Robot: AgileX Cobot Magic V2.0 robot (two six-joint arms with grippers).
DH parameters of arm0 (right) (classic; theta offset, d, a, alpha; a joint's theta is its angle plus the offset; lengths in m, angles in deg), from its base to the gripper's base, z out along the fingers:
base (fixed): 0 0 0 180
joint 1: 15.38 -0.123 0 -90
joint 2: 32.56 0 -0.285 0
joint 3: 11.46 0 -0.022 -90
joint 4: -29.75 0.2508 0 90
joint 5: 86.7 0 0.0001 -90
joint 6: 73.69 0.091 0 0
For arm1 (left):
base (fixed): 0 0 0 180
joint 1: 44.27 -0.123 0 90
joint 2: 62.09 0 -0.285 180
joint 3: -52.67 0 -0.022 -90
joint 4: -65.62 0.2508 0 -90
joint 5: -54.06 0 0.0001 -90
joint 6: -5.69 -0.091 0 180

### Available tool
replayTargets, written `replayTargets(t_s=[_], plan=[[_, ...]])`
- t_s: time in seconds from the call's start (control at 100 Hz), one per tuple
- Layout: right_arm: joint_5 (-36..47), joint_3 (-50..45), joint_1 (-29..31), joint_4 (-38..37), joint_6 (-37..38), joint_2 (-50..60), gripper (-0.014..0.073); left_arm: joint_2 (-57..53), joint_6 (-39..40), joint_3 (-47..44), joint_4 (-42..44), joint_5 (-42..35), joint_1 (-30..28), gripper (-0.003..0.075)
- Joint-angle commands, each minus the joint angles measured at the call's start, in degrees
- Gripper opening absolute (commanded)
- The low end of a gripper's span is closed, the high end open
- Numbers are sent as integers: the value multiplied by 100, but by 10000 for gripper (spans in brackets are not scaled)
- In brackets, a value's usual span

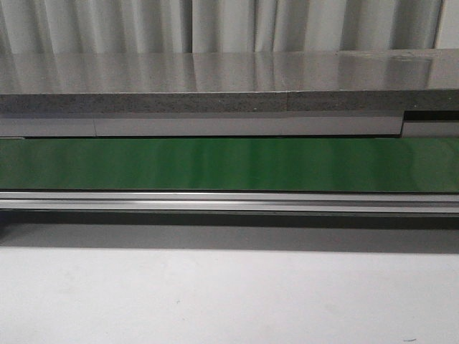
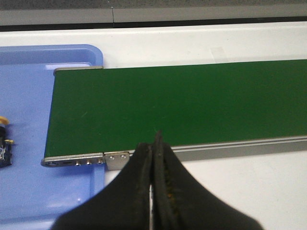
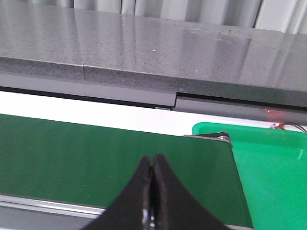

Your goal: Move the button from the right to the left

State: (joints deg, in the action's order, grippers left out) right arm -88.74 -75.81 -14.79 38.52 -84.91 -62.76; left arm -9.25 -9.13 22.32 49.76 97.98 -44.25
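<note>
Yellow-capped, the button (image 2: 4, 139) already lies in the blue tray (image 2: 72, 52) at the belt's (image 2: 182, 105) left end, so I judge the move done. Both my grippers, left (image 2: 154, 143) and right (image 3: 152, 165), have jaws closed, empty, over the belt.

One green conveyor belt (image 1: 229, 164), one blue tray (image 2: 29, 72), one green tray (image 3: 273, 163), one partly visible button (image 2: 4, 141), and two black grippers (image 2: 154, 143) (image 3: 152, 165).
</note>
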Motion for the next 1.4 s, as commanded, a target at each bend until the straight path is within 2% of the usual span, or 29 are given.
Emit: replayTargets(t_s=[0.0,0.25,0.39,0.58,0.75,0.82,0.93,1.18,1.24,1.39], plan=[[455,157,-5,-39,1,-18,-67,-391,51,-175,-157,-439,26,-20],[455,157,-5,-39,1,-18,-67,-1372,38,-1071,-157,-528,26,-20],[455,157,-5,-39,1,-18,-67,-1717,-128,-1581,-275,-983,26,-20],[455,157,-5,-39,1,-18,-67,-2300,-15,-2402,86,-2433,26,-20],[455,157,-5,-39,1,-18,-67,-3088,944,-3285,1157,-3637,77,-20],[455,157,-5,-39,1,-18,-67,-3353,1263,-3614,1407,-3974,108,-20],[455,157,-5,-39,1,-18,-67,-3741,1275,-4140,1408,-4392,173,-20],[455,157,-5,-39,1,-18,-67,-4550,1563,-4942,1419,-4627,249,-20],[455,157,-5,-39,1,-18,-67,-4741,1563,-4942,1433,-4293,249,-20],[451,157,-5,-39,1,-24,-67,-4706,1563,-4932,1450,-4392,263,-20]])
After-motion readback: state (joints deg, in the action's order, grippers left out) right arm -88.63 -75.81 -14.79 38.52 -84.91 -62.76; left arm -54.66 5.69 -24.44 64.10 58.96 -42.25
